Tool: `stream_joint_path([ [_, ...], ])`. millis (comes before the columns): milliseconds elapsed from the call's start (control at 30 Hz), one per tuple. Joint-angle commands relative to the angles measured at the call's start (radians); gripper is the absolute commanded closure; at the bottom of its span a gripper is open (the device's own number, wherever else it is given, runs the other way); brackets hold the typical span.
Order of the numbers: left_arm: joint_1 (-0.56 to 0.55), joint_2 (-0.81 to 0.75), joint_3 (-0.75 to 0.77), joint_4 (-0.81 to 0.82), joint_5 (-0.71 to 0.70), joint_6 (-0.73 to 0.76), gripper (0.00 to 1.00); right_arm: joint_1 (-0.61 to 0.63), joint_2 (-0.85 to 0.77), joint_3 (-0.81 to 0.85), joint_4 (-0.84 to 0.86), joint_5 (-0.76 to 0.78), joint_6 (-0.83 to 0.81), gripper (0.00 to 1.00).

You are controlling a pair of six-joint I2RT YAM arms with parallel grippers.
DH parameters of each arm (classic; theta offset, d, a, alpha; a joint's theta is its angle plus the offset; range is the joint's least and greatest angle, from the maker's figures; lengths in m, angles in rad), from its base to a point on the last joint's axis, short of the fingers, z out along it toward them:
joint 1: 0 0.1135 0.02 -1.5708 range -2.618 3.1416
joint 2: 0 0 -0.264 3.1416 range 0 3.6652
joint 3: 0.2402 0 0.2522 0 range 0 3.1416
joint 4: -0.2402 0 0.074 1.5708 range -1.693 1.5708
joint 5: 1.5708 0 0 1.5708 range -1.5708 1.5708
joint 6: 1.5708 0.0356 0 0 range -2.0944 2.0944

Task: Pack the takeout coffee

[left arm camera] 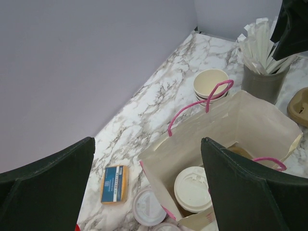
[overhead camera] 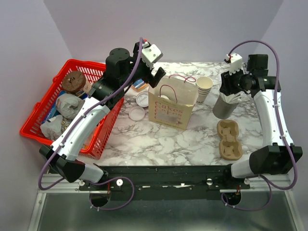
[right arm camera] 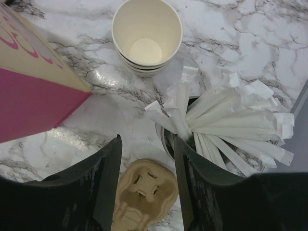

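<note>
My left tool (overhead camera: 155,76), fingers spread wide and holding nothing, is held up and to the left of the mouth of the paper bag (overhead camera: 171,108). I judge this to be the stance of a tool that is done with its load. My right tool (right arm camera: 147,144), likewise parted and empty, hovers above the grey cup of sticks (overhead camera: 224,108), well clear of the bag.

The bag stands upright on the marble surface (overhead camera: 159,139), pink handles up, so that its open top faces up. The takeout coffee (left arm camera: 192,188) sits upright on the bag's floor, white lid on; only the lid and a little of the cup's wall show. The coffee looks packed.

Surroundings:
- A red basket (overhead camera: 33,115) of wrapped goods lies left of the bag, under my left arm.
- A cardboard carrier (overhead camera: 229,139) lies flat near the grey cup.
- A stack of cream cups (overhead camera: 204,89) stands just right of the bag.
- Loose white lids (overhead camera: 142,99) and a small blue-and-orange packet (left arm camera: 114,184) lie between bag and basket.

The upright handles are the one snag I judge likely on lifting away.
</note>
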Motion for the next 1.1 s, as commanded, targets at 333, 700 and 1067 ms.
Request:
stream_joint_path([
  [333, 0.011, -0.004, -0.011, -0.017, -0.015, 0.002, 0.01, -0.012, 0.141, 0.045, 0.067, 0.023, -0.012, 0.48],
  [700, 0.013, 0.017, 0.004, -0.021, 0.0, 0.0, 0.02, -0.028, 0.175, 0.082, 0.084, 0.01, 0.023, 0.52],
  [1067, 0.013, 0.023, 0.01, -0.03, 0.013, -0.006, 0.02, -0.042, 0.184, 0.068, 0.078, -0.005, 0.031, 0.59],
])
